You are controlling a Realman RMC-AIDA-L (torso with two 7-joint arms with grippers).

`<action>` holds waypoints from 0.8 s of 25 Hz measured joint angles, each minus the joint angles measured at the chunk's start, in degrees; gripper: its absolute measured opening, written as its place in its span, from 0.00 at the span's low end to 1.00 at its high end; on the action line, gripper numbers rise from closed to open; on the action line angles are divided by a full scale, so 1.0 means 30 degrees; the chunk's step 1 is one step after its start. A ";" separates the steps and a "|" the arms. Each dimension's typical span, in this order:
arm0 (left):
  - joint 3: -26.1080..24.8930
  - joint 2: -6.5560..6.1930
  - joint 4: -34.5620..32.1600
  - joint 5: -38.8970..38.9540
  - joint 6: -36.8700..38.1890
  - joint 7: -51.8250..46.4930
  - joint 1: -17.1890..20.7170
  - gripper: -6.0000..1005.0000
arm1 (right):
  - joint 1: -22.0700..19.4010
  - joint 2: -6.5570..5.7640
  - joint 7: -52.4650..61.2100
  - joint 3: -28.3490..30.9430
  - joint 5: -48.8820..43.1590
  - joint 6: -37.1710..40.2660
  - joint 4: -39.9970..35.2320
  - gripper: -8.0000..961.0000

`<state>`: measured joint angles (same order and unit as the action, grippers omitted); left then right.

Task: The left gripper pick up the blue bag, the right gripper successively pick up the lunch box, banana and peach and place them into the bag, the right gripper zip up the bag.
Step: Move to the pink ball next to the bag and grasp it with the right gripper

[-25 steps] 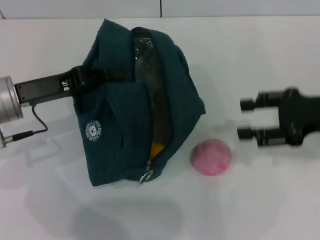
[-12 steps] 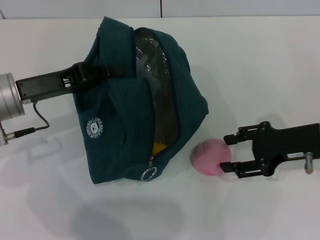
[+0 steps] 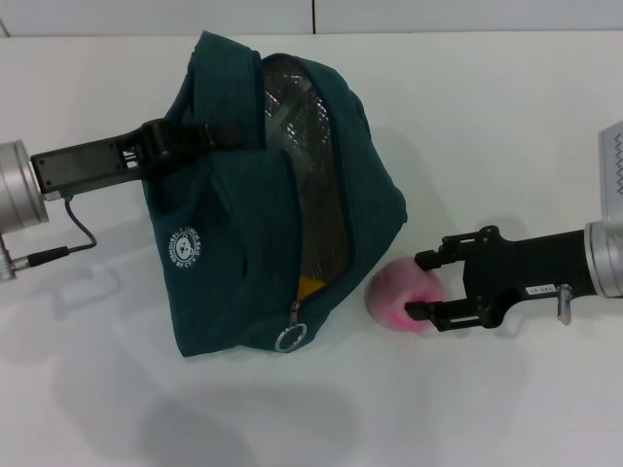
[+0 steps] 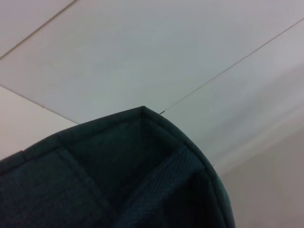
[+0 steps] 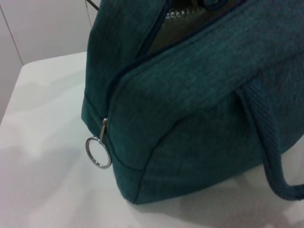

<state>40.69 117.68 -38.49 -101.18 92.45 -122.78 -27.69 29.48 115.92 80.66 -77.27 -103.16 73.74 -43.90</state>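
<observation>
Beside the blue bag [image 3: 243, 243], right gripper [image 3: 425, 285] spread around the peach [image 3: 401, 297], left gripper [image 3: 190, 141] pinched the bag's handle.

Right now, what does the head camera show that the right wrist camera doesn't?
Only the head view shows the peach on the table, the right gripper open around it, the left gripper at the bag's upper edge, and a bit of yellow in the opening. Only the right wrist view shows a hanging handle loop. Both show the blue bag and its zip ring.
</observation>
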 joint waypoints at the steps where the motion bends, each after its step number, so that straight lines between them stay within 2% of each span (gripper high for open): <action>1: 0.0001 0.0002 0.0000 0.0001 0.0000 -0.0001 0.0002 0.04 | 0.0117 0.0019 -0.0003 -0.0013 0.0047 -0.0092 0.0108 0.70; 11: 0.0000 0.0028 -0.0001 0.0009 0.0004 -0.0001 0.0029 0.03 | 0.0152 0.0037 0.0093 -0.0876 0.0728 -0.1454 0.0148 0.58; 16: 0.0000 0.0030 0.0001 0.0009 0.0005 0.0000 0.0037 0.03 | 0.0116 0.0011 0.0070 -0.0987 0.0731 -0.1550 0.0155 0.33; 20: 0.0000 0.0028 0.0020 0.0009 0.0006 0.0000 0.0092 0.03 | -0.0040 -0.0007 0.0064 -0.0907 0.0752 -0.1411 -0.0005 0.30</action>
<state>40.69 117.77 -38.43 -101.15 92.46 -122.78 -27.42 29.36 115.90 80.86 -79.99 -100.91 69.51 -43.92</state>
